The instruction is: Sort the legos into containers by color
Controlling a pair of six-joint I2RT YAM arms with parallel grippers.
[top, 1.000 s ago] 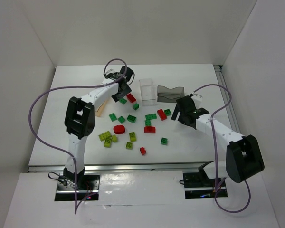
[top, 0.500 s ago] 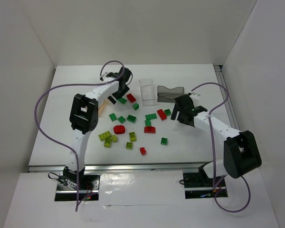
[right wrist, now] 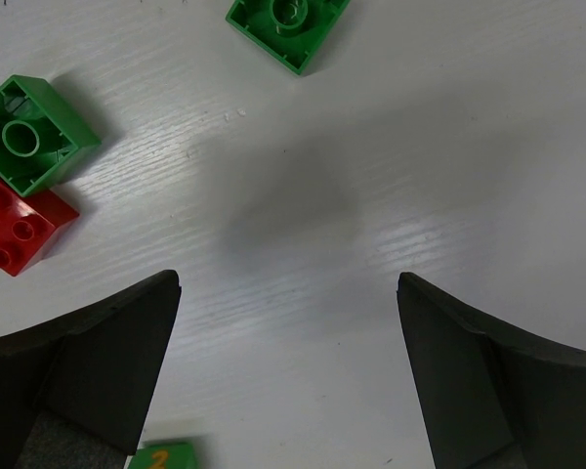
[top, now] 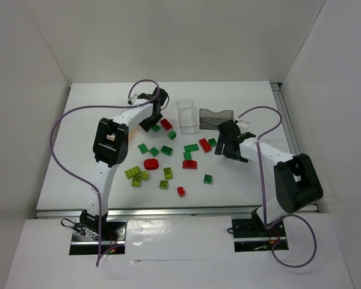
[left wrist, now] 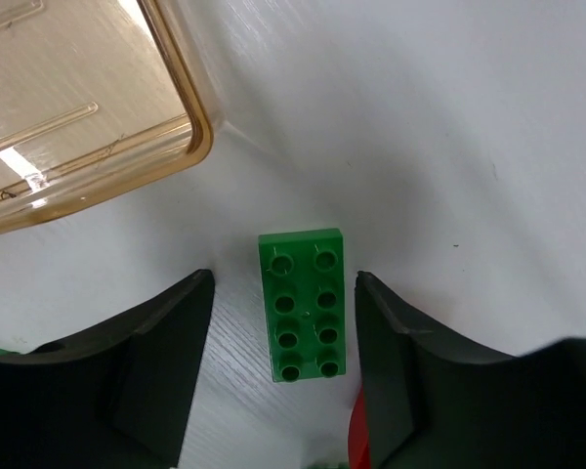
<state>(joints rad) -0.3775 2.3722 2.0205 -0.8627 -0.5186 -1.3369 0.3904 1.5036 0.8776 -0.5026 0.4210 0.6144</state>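
My left gripper (top: 154,116) (left wrist: 285,363) is open, its fingers either side of a dark green eight-stud lego (left wrist: 302,303) (top: 156,127) lying flat on the table, not touching it. The tan container (left wrist: 78,107) lies just beyond it; in the top view my left arm hides it. My right gripper (top: 226,144) (right wrist: 288,342) is open and empty over bare table, beside a green lego (top: 212,142) (right wrist: 288,24) and a red one (top: 204,145) (right wrist: 15,230). The clear container (top: 186,114) and the smoky grey container (top: 216,118) stand at the back.
Loose legos lie across the middle: green ones (top: 166,150), lime ones (top: 132,173), a rounded red one (top: 150,163), a red one (top: 166,124) right of my left gripper. White walls enclose the table on three sides.
My left arm has swung in and settled its open gripper over the green lego. My right gripper has shifted a little left toward the green and red legos.
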